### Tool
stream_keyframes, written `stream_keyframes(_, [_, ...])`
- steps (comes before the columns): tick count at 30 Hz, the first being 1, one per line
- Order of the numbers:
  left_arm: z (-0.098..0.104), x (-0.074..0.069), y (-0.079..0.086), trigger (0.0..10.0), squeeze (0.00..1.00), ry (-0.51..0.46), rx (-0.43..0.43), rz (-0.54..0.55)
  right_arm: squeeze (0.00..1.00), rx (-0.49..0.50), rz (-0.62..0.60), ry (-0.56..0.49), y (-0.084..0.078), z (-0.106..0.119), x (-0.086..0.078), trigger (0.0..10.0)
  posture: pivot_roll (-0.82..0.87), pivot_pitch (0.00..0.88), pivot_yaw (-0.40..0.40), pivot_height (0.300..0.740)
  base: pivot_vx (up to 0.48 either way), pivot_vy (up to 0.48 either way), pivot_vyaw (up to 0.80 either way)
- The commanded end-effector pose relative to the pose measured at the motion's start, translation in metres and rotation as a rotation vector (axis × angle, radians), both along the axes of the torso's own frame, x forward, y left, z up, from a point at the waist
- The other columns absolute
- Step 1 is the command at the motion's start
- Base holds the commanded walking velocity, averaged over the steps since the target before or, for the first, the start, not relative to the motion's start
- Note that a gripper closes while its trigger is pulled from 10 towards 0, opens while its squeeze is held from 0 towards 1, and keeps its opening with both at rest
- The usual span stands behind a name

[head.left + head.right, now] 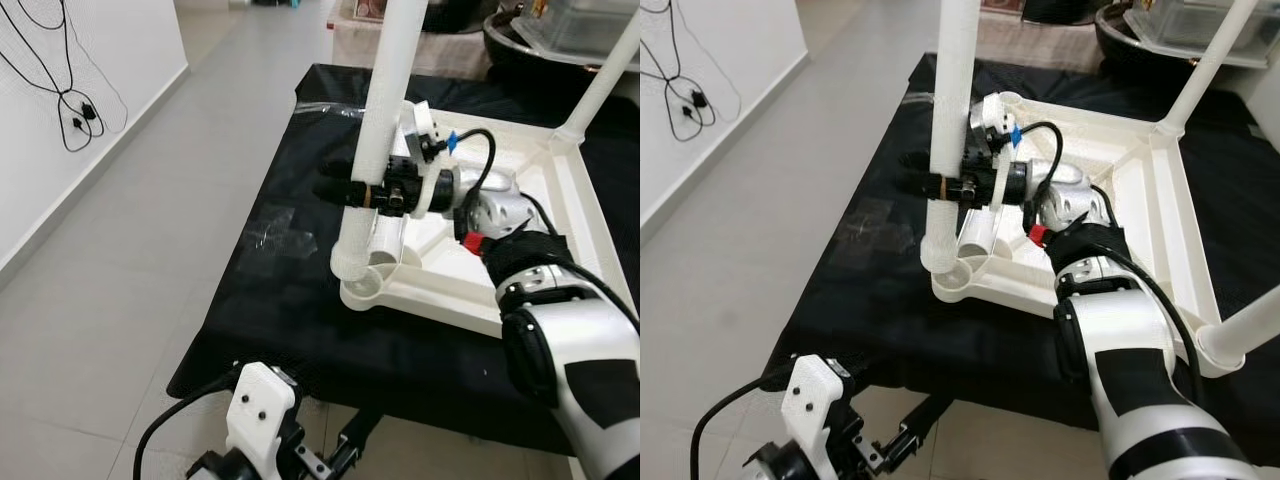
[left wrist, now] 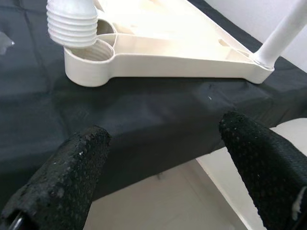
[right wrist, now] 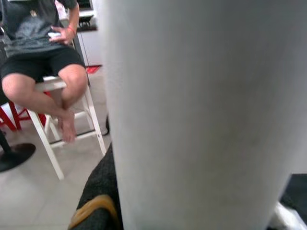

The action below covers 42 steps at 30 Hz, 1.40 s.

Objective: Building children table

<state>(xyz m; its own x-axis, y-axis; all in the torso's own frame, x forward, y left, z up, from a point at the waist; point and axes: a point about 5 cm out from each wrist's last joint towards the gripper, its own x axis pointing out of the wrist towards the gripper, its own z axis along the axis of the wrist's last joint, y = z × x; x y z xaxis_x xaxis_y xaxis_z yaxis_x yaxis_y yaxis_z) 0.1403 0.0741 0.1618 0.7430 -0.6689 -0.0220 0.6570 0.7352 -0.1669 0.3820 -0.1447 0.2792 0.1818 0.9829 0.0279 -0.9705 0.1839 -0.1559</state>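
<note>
A white plastic table top lies upside down on a black cloth. My right gripper is shut on a white table leg, held nearly upright. The leg's ribbed threaded end sits just above the near-left corner socket, slightly off to one side. In the right wrist view the leg is pressed close to the camera. Another leg stands in the far corner, and a third at the near right. My left gripper hangs open below the cloth's front edge.
A person sits on a white stool past the table. Black cables hang on the white wall at left, beside grey floor. A clear bin and dark clutter stand at the back right.
</note>
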Motion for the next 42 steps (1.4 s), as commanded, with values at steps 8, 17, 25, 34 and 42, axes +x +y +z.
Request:
stream_keyframes(8, [0.0,-0.003,0.002,10.0,0.0,0.013,0.022,0.005,0.0,-0.018,0.076,-0.01,-0.009,0.001,-0.005,10.0,0.18,0.245,-0.044,0.74,0.0,0.0,0.0])
stream_keyframes(17, [0.0,-0.001,0.005,10.0,0.0,0.019,0.035,0.01,0.0,-0.058,0.129,-0.042,-0.008,0.001,-0.008,10.0,0.18,0.24,-0.031,0.74,0.0,0.0,0.0])
stream_keyframes(25, [-0.001,0.001,0.007,10.0,0.0,0.018,0.044,0.016,0.0,-0.039,0.138,-0.073,-0.009,0.009,-0.01,10.0,0.18,0.235,-0.027,0.74,0.0,0.0,0.0])
stream_keyframes(34, [-0.004,0.004,0.008,10.0,0.0,0.021,0.053,0.013,0.0,0.082,0.212,-0.077,-0.006,0.022,-0.019,10.0,0.18,0.226,-0.019,0.74,0.0,0.0,0.0])
stream_keyframes(42, [-0.006,0.007,0.007,10.0,0.0,0.021,0.056,0.01,0.0,0.097,0.24,-0.055,-0.005,0.021,-0.022,10.0,0.17,0.214,-0.02,0.74,0.0,0.0,0.0])
